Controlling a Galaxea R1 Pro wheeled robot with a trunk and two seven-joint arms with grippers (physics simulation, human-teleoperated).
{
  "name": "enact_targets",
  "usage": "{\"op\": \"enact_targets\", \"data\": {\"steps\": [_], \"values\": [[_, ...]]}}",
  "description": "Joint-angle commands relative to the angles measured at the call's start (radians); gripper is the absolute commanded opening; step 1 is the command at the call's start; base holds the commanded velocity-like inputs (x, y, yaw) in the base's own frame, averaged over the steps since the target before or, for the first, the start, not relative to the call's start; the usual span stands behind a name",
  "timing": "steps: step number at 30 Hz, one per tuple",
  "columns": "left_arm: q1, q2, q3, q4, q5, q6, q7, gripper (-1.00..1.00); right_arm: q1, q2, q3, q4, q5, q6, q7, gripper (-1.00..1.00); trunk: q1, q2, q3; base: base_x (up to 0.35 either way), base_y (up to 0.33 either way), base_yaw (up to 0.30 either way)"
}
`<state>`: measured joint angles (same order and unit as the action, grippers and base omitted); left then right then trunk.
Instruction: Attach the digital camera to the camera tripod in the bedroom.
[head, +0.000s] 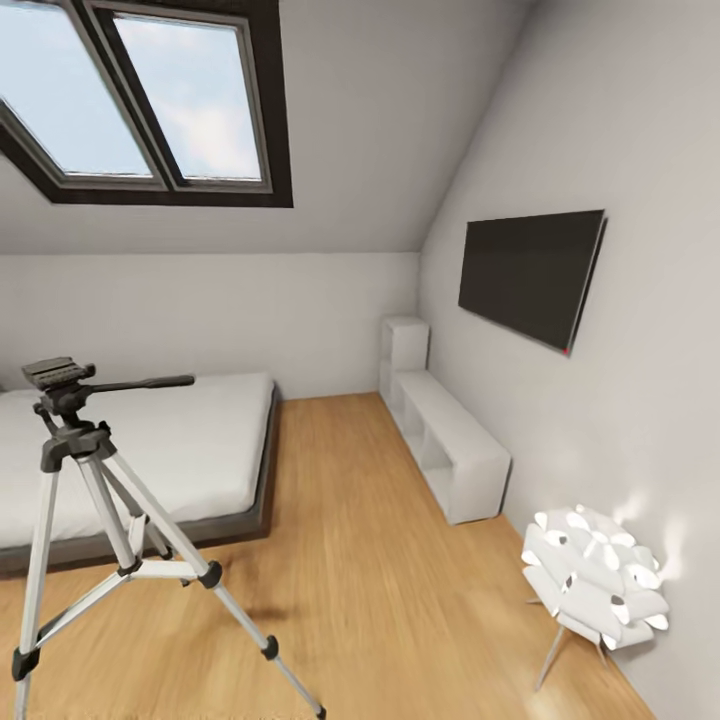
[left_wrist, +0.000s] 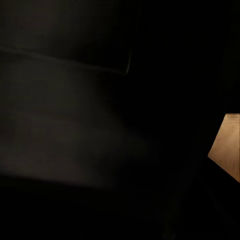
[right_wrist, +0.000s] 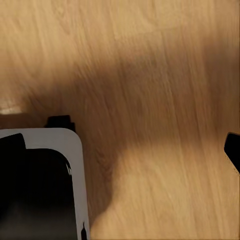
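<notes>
Head view: camera tripod (head: 95, 520) (beside bed (head: 150, 450)).

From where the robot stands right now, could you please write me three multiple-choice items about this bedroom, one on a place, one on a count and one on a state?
1. Where does the camera tripod stand in the head view?
A. In the near left, in front of the bed
B. Against the wall under the television
C. On top of the white shelf unit

2. How many glass panes does the skylight show?
A. Two
B. Four
C. Six

3. What is the state of the tripod's head plate?
A. A camera is mounted on it
B. It is bare, nothing mounted
C. It is covered by a cloth

Answers:
1. A, since its legs rest on the wood floor before the bed.
2. A, two panes sit side by side in the dark frame.
3. B, the flat plate shows nothing on top.
</notes>
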<state>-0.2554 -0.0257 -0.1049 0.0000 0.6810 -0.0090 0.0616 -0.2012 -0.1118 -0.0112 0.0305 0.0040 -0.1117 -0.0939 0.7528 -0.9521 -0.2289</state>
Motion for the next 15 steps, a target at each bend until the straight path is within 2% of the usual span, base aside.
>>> {"op": "enact_targets", "data": {"steps": [1,15], "values": [[-0.001,0.0,-0.009,0.0,0.006,-0.001,0.003,-1.0,-0.001,0.0,-0.001,0.004,0.001,-0.007,-0.002,1.0,0.0,-0.001,-0.001,0.0,0.0,0.267],[-0.001,0.0,-0.009,0.0,0.006,-0.002,0.009,-1.0,-0.001,0.001,-0.001,0.003,0.001,-0.009,-0.003,1.0,0.0,-0.001,-0.001,0.0,0.0,0.267]]}}
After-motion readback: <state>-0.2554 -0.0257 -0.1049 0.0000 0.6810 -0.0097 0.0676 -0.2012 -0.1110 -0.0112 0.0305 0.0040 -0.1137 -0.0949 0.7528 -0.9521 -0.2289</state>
